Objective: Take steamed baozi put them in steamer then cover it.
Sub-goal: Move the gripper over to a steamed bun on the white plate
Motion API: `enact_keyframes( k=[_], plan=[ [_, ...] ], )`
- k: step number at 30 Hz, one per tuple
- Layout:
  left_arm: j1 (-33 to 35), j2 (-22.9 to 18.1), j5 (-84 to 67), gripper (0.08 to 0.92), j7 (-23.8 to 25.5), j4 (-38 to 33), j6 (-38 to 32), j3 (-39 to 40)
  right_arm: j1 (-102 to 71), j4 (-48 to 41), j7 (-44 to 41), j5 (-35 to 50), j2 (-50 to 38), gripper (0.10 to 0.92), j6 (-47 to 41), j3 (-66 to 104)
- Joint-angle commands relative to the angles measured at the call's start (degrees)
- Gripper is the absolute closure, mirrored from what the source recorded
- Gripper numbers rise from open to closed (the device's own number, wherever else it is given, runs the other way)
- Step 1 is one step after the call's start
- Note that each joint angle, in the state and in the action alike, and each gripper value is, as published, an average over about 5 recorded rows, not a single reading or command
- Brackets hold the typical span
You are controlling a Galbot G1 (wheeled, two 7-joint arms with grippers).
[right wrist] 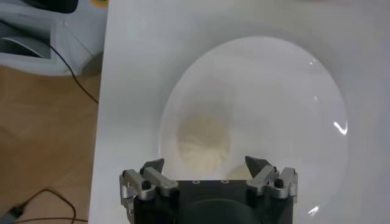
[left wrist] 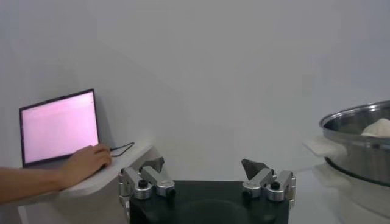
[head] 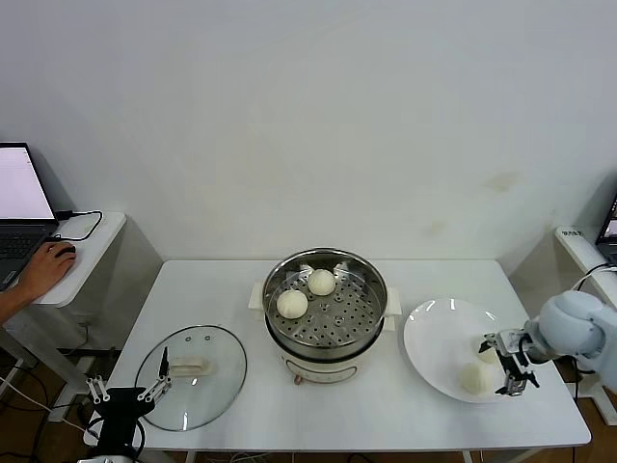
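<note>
The steel steamer (head: 326, 311) stands mid-table with two baozi (head: 292, 304) (head: 321, 282) on its perforated tray. One more baozi (head: 473, 377) lies on the white plate (head: 439, 338); another (head: 488, 349) peeks out beside my right gripper (head: 509, 365). That gripper is open at the plate's right side. In the right wrist view a baozi (right wrist: 204, 143) lies just ahead of the open right gripper (right wrist: 206, 165), untouched. The glass cover (head: 191, 376) rests flat at the front left. My left gripper (head: 128, 391) waits open at the cover's near-left edge, empty (left wrist: 204, 165).
A side table at far left holds a laptop (head: 19, 207) and a person's hand on a mouse (head: 46, 268). The steamer's rim (left wrist: 359, 146) shows far off in the left wrist view. Another small table (head: 578, 246) stands at the right.
</note>
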Motion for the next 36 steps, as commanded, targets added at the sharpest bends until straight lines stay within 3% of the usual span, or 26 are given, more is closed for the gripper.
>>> enact_keyframes(
  k=[1, 15, 36],
  plan=[
    [0.1, -0.1, 0.1, 0.177, 0.0, 0.2, 0.0, -0.3, -5.5, -2.9, 0.9, -1.7, 3.2, 0.202, 0.4, 4.7],
    [-0.4, -0.4, 0.1, 0.177, -0.1, 1.1, -0.2, -0.3, -5.0, -5.3, 1.7, -3.3, 4.6, 0.211, -0.3, 3.7],
    [-0.1, -0.7, 0.3, 0.177, -0.3, 0.6, -0.3, -0.4, -4.5, -5.0, 0.2, -2.6, 5.4, 0.407, -1.1, 3.5]
  ],
)
